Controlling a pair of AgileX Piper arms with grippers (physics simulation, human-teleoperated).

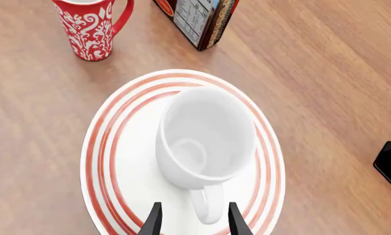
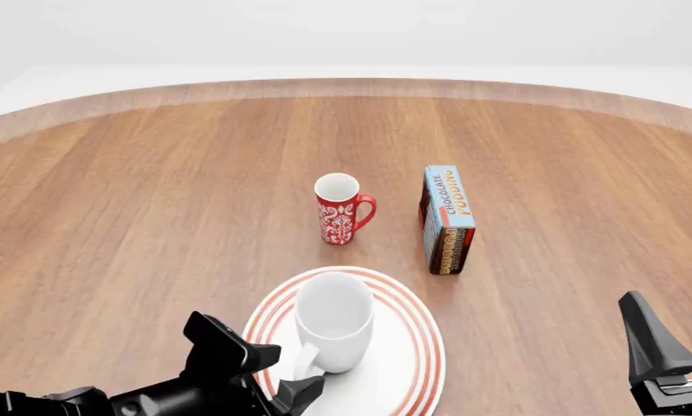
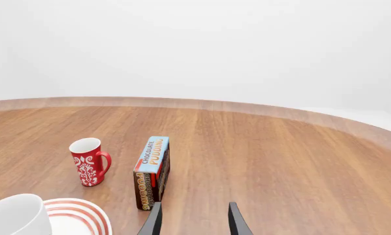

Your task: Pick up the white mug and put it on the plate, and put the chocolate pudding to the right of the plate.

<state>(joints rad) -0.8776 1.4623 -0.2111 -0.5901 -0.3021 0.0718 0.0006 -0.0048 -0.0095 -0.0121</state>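
The front camera looks forward and down over the worktop [image 2: 149,191] from the arms' side. The left wrist camera looks steeply down, close above the plate [image 1: 110,161]. The right wrist camera sits low, facing across the worktop. All three share the plate and the red mug [image 2: 342,211].

The table [image 2: 149,217] looks like wood, brown with fine grain and a soft satin sheen. The white mug [image 2: 334,319] and plate [image 2: 421,347] look like smooth glazed ceramic, as does the red mug [image 2: 339,211]. The pudding [image 2: 449,217] carton looks like printed card, fairly matt.
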